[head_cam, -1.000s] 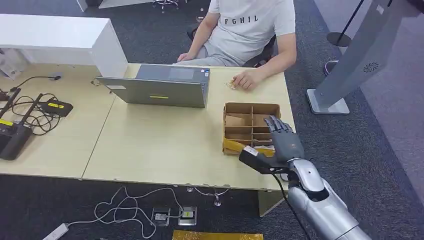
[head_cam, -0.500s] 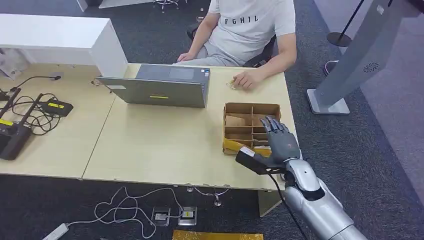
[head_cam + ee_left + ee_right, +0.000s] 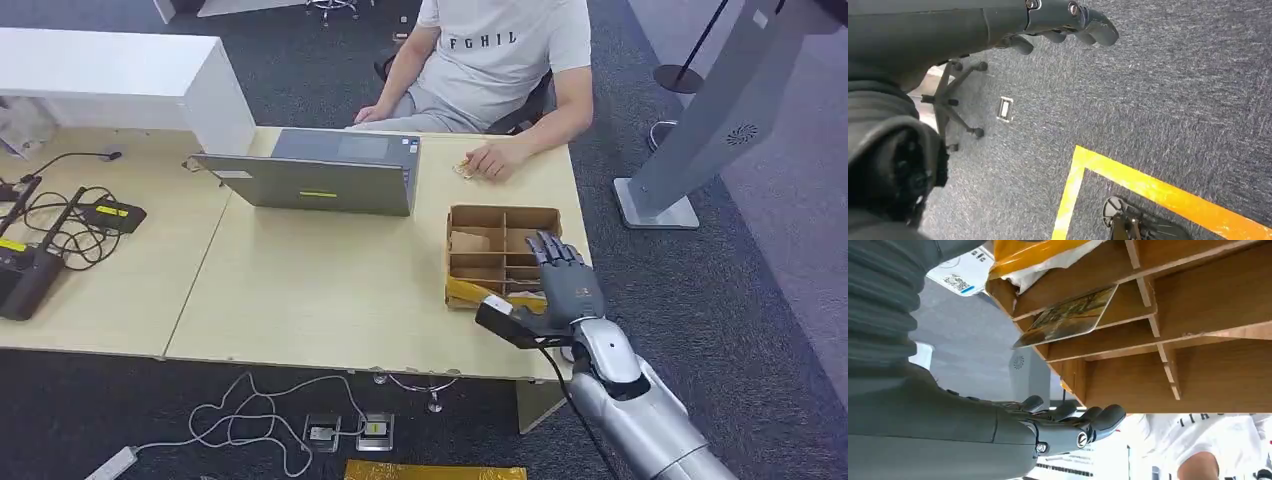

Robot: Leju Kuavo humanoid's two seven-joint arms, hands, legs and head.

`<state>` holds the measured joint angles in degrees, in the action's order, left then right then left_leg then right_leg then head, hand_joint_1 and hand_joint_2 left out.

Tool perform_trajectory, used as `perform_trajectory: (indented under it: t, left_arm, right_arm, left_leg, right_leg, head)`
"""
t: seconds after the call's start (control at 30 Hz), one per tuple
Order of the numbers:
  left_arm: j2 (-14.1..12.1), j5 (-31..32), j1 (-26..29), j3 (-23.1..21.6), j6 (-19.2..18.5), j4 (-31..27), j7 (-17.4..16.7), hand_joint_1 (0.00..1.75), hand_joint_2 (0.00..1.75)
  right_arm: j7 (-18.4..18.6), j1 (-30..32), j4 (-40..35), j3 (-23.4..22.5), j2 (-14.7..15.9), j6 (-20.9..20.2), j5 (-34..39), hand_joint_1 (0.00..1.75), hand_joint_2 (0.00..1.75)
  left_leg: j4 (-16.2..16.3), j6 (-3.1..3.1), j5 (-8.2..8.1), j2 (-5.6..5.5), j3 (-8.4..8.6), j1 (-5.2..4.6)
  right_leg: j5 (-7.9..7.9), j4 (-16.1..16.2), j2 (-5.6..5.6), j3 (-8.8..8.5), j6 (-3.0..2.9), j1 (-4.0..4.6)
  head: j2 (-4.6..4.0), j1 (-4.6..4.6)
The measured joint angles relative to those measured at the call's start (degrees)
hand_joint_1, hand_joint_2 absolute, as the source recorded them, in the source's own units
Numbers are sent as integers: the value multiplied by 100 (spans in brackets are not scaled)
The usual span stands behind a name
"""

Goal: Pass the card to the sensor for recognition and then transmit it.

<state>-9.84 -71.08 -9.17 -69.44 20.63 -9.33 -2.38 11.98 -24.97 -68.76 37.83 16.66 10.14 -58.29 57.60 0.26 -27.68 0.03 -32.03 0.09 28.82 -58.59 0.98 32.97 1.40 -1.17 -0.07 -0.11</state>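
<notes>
Pale wood counter (image 3: 330, 290), divided box (image 3: 500, 215) at its right edge. Card (image 3: 1068, 317) leans in a compartment: likely thin, stiff, light, slick; pinch its raised free edge. Right hand (image 3: 562, 280) over box, fingers (image 3: 1098, 419) spread, empty. Left hand (image 3: 1068, 17) by floor, fingers loosely curled, empty.

right hand (image 3: 565, 283) open, fingers extended

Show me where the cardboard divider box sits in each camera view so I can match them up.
Head view: cardboard divider box on the table's right end, under the right hand.
Left wrist view: not in it; carpet and a yellow floor line.
Right wrist view: fills the upper right, a card in one compartment.
Shared landmark: the right hand.
</notes>
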Motion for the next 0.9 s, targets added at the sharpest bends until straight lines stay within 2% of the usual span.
perform_trajectory:
  t: [0.23,0.27,0.3,0.33,0.37,0.9]
  left_arm:
    - [0,0,0,0,2,0,0,0,0]
    - [0,-2,0,0,2,0,0,0,0]
    - [0,0,0,0,2,0,0,0,0]
    - [0,0,0,0,2,2,0,0,0]
    - [0,0,0,0,2,0,0,0,0]
    - [0,0,-1,0,-2,0,2,0,0]
  right_arm:
    - [88,-17,44,0,-9,-149,-101,0,175]
    - [118,-17,44,-2,-11,-179,-133,93,175]
    - [138,-17,44,-13,-13,-212,-164,154,175]
    - [166,-16,41,-35,-15,-252,-192,169,175]
    - [188,-13,24,-61,-15,-299,-212,175,175]
    - [243,-6,-85,-313,-28,-487,-348,175,175]
  left_leg:
    - [0,0,0,0,0,0]
    - [0,0,0,0,0,0]
    - [0,0,0,0,0,0]
    - [0,0,0,0,1,0]
    - [0,0,0,0,1,0]
    - [0,0,0,0,1,0]
  right_leg:
    - [0,0,0,0,0,0]
    - [0,0,0,0,0,0]
    - [0,0,0,0,0,0]
    - [0,0,0,0,0,0]
    - [0,0,0,0,0,0]
    - [0,0,0,0,0,0]
  head:
    - [0,0]
    - [2,-2]
    - [0,0]
    - [0,-2]
    - [0,2]
    - [2,0]
